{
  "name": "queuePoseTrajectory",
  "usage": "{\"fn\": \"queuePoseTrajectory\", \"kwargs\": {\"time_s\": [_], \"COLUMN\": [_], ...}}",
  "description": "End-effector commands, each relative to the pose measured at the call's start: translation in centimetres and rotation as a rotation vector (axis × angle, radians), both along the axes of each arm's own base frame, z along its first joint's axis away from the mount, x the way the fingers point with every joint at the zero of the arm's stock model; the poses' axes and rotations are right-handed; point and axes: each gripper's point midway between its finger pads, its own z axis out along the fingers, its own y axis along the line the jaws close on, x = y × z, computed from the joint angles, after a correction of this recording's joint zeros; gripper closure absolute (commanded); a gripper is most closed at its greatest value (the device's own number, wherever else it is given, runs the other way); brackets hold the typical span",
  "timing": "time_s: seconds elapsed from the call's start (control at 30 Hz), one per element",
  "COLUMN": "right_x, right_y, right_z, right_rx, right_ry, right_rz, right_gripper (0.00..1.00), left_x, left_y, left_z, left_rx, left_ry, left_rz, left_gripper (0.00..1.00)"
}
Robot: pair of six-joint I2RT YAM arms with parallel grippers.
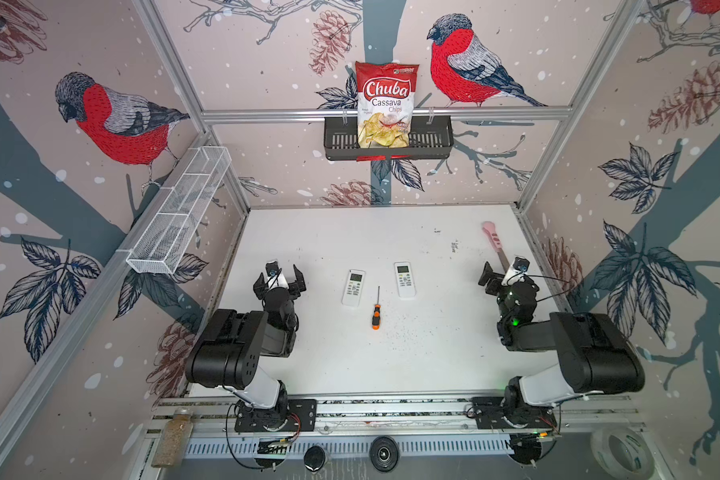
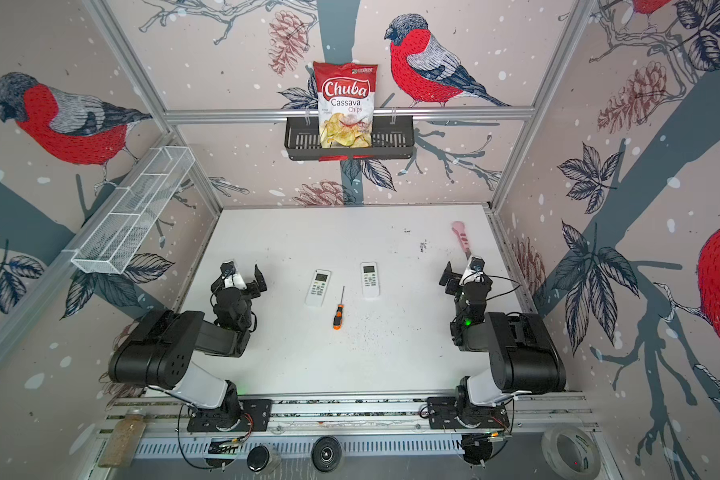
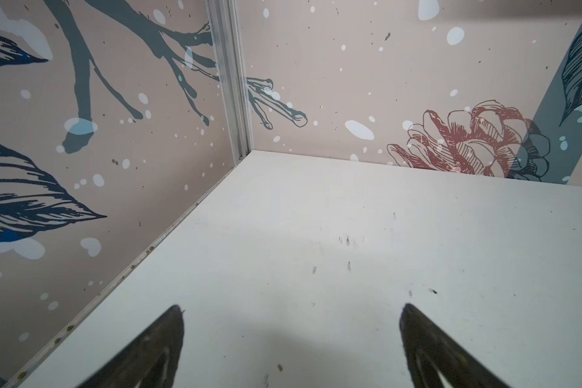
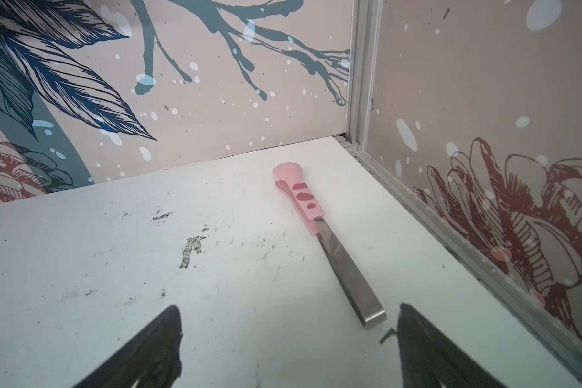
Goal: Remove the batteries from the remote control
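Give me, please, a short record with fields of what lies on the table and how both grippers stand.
left remote: white, face up
right remote: white, face up
batteries: none in view
screwdriver: orange-and-black handle, lying between the remotes, touching neither
tongs: pink handle, lying near the far right corner
left gripper: open, empty
right gripper: open, empty
stage: unloading not yet begun

Things on the surface (image 1: 391,365)
The left remote (image 1: 353,288) and right remote (image 1: 405,279) lay apart at the middle. The screwdriver (image 1: 376,309) lay between them, reaching nearer the front. Tongs (image 4: 330,242) lay at the right edge, behind the right hand (image 4: 289,307).
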Motion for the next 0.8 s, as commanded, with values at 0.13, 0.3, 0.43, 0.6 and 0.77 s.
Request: {"fn": "queuePoseTrajectory", "kwargs": {"time_s": [0.13, 0.3, 0.43, 0.6, 0.77], "right_x": [0.13, 0.14, 0.14, 0.15, 0.23], "right_y": [0.14, 0.14, 0.13, 0.15, 0.17], "right_z": [0.36, 0.38, 0.37, 0.41, 0.30], "right_rx": [-0.003, -0.003, -0.003, -0.002, 0.000], "right_ry": [-0.011, -0.012, -0.011, -0.012, -0.007], "right_rz": [0.007, 0.007, 0.007, 0.007, 0.012], "right_gripper": [0.01, 0.01, 0.01, 0.01, 0.01], "left_x": [0.12, 0.15, 0.13, 0.12, 0.18], "left_y": [0.03, -0.03, -0.01, 0.01, -0.01], "left_z": [0.72, 0.73, 0.72, 0.74, 0.78], "left_rx": [-0.004, -0.003, -0.003, -0.003, -0.004], "left_ry": [-0.030, -0.030, -0.030, -0.030, -0.032], "left_rz": [0.000, -0.002, -0.002, -0.001, -0.002], "left_gripper": [0.01, 0.01, 0.01, 0.01, 0.01]}}
